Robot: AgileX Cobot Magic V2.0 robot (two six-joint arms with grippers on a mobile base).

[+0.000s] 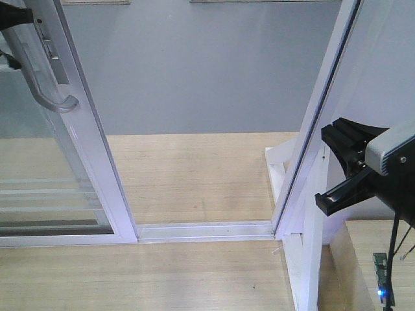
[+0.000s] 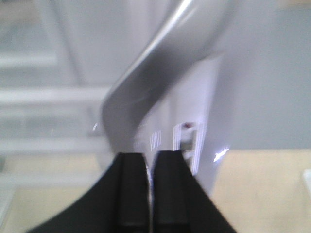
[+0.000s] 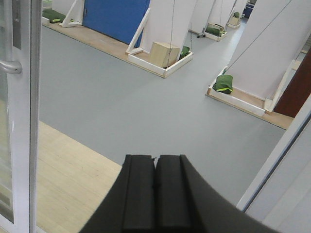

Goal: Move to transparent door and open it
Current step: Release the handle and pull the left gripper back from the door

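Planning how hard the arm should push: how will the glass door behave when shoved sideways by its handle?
The glass door probably slides stiffly rather than swings, since it sits in a floor track. It looks heavy: tall framed glass. The smooth curved metal handle may be slippery for the closed left gripper.

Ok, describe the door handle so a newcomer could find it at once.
Start at the open doorway over the wood floor. On its left stands the transparent door, white-framed with thin horizontal bars. The handle is the curved grey metal bar on the door's stile, the only handle there.
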